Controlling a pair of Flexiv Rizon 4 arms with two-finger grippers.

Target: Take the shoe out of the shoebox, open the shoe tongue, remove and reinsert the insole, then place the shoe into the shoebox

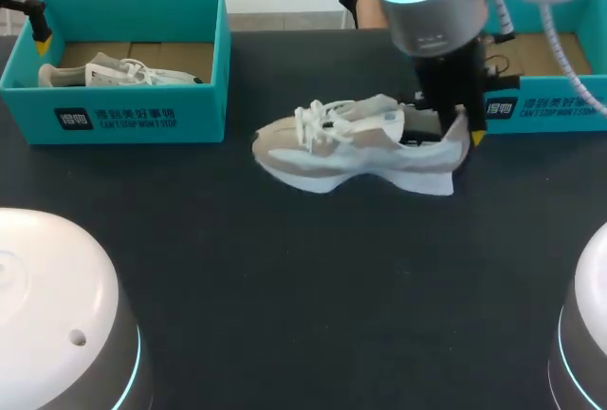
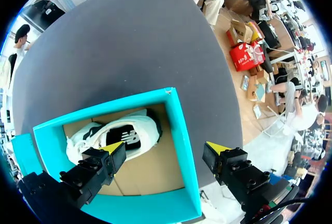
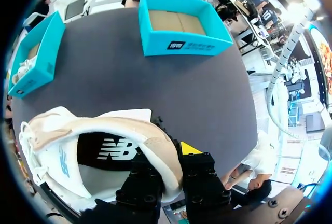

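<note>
The dark surface [image 1: 303, 277] fills the head view, with the shoe [image 1: 360, 144] held up near its middle, toe toward my left. My right claw [image 1: 465, 130] is at its heel. Just behind stands the empty shoebox [image 1: 545, 106]. A second shoebox [image 1: 123, 116] at the far left holds another shoe [image 1: 114, 73], and my left claw [image 1: 40, 40] hangs at its outer corner.

From the left wrist, the left claw [image 2: 165, 150] stands wide apart and grips nothing. One finger is over the other shoe [image 2: 114, 136], the other outside the second shoebox's [image 2: 181, 130] wall.

From the right wrist, the right claw [image 3: 166, 167] is clamped on the shoe's [image 3: 104, 130] heel collar, one finger inside and one outside. The insole [image 3: 111, 149] looks seated. The empty shoebox [image 3: 181, 45] sits well ahead.

I judge the taking-out done and the tongue [image 1: 377, 106] next. That calls for first lowering the shoe to the table and letting go of the heel.
</note>
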